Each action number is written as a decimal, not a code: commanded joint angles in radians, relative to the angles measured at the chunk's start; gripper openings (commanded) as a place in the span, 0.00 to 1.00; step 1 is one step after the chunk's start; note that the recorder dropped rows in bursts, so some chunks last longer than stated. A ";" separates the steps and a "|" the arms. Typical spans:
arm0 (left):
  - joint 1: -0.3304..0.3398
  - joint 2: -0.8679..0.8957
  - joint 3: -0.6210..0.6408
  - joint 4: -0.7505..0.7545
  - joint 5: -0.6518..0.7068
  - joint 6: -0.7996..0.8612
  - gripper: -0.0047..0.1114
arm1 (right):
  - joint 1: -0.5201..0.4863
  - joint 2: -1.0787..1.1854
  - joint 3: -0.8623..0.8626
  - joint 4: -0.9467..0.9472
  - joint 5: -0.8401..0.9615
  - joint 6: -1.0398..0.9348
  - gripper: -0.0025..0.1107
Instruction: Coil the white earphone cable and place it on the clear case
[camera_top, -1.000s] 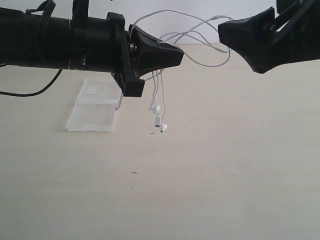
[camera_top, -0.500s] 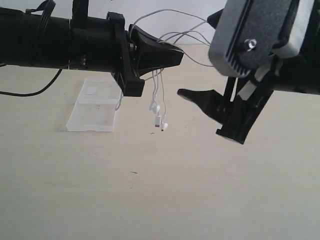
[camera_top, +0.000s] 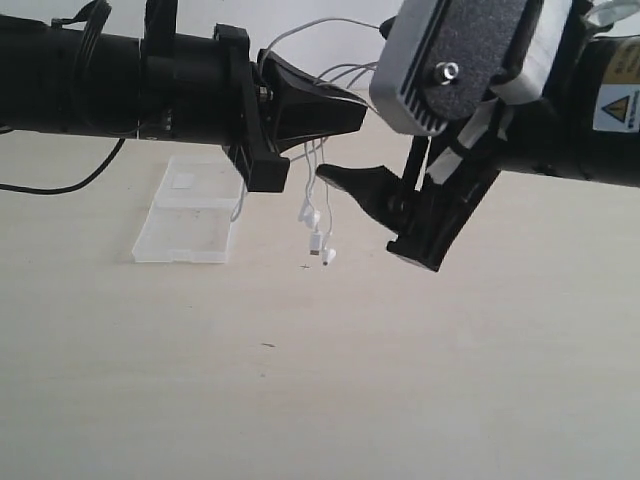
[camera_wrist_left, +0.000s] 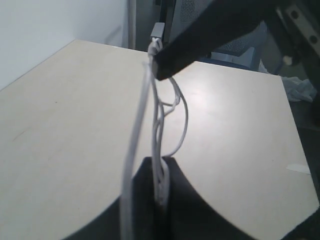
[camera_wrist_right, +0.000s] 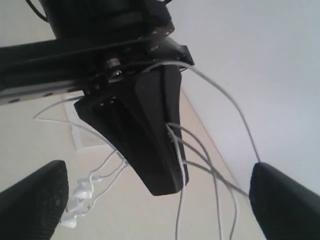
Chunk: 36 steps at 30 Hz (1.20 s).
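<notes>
The left fingers (camera_top: 318, 108) were closed on the cable (camera_top: 316, 241); its loops trailed past their tips and its earbuds (camera_top: 328, 256) dangled beneath them. The right fingers (camera_wrist_right: 35, 200) were spread wide, one on either side of the left fingertips, with cable strands running between them. The case (camera_top: 185, 232) lay flat on the tabletop (camera_top: 420, 380) below and behind the left fingers, apart from the cable.

The left gripper (camera_wrist_right: 166, 181) pinched several strands of the cable (camera_wrist_right: 220, 95), its earbuds (camera_wrist_right: 80, 197) dangling free, while the right gripper (camera_wrist_right: 160, 207) held its fingers wide apart on either side.
</notes>
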 joint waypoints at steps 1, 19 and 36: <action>0.001 0.000 -0.007 -0.016 -0.002 -0.021 0.04 | 0.000 0.013 -0.042 -0.066 0.016 0.007 0.86; 0.001 0.000 -0.007 0.021 0.040 -0.049 0.04 | -0.069 0.092 -0.077 -0.187 0.023 0.089 0.95; 0.001 0.000 -0.007 0.018 0.074 -0.057 0.04 | -0.082 0.200 -0.071 -0.075 0.000 0.227 0.95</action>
